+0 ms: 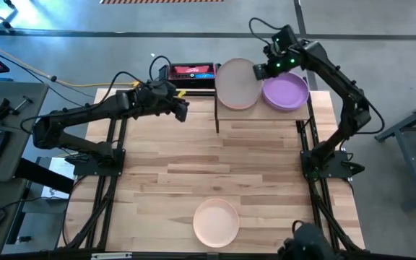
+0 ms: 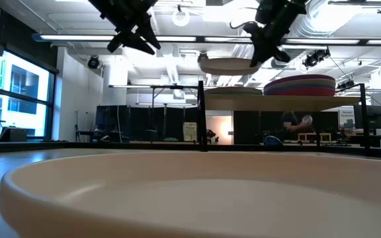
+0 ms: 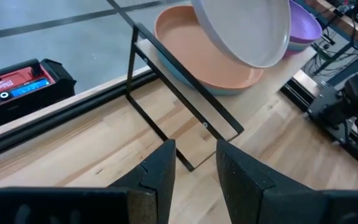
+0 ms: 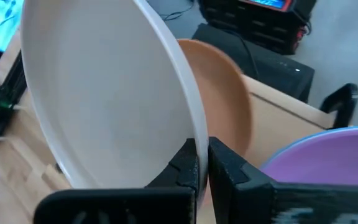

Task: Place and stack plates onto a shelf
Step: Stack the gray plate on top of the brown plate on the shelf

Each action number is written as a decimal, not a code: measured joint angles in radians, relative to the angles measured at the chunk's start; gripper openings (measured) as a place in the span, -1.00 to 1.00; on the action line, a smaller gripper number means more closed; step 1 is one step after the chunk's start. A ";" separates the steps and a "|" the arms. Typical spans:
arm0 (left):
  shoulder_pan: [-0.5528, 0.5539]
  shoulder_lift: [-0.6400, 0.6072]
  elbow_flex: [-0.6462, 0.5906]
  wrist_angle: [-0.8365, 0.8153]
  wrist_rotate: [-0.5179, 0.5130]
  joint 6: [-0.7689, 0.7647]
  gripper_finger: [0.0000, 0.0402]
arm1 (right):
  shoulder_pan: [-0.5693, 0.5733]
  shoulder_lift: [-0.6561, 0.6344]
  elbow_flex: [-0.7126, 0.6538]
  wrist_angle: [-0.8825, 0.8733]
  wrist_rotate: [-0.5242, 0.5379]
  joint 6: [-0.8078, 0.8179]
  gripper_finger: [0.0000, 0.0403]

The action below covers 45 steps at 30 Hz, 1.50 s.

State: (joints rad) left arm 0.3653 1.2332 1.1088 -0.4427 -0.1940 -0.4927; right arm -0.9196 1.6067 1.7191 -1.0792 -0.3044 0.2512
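Overhead, grey-beige plate (image 3: 244, 28) level, rim-pinched.

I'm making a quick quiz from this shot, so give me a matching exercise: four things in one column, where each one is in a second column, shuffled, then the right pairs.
Things:
1. grey-beige plate
2. purple plate
3. cream plate
4. left gripper

Places or states:
A. alone on the table, at the edge opposite the shelf
B. top of the stack on the shelf's right half
C. empty, jaws apart, above the table left of the shelf
D. pinched by its rim in the right gripper, held over the peach plate

Pairs: 1-D, 2-B, 3-A, 4-C
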 joint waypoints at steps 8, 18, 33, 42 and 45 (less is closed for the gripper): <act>0.035 0.001 0.000 0.000 0.000 0.000 -0.48 | -0.060 0.054 0.000 0.038 -0.036 -0.010 -1.00; 0.048 0.001 0.000 0.000 -0.001 0.000 -0.48 | -0.045 0.075 0.000 -0.007 -0.043 -0.051 -1.00; 0.048 0.001 0.000 0.000 -0.003 0.016 -0.48 | -0.008 0.092 0.000 -0.016 0.020 -0.025 -1.00; 0.048 0.001 0.000 -0.001 -0.003 0.033 -0.48 | -0.004 0.112 0.000 -0.035 0.060 -0.024 -1.00; 0.048 0.001 0.000 -0.001 -0.003 0.033 -0.48 | 0.000 0.114 0.000 -0.030 0.061 -0.029 -1.00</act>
State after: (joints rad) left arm 0.4129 1.2343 1.1088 -0.4438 -0.1970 -0.4599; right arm -0.9199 1.7206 1.7195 -1.1091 -0.2432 0.2226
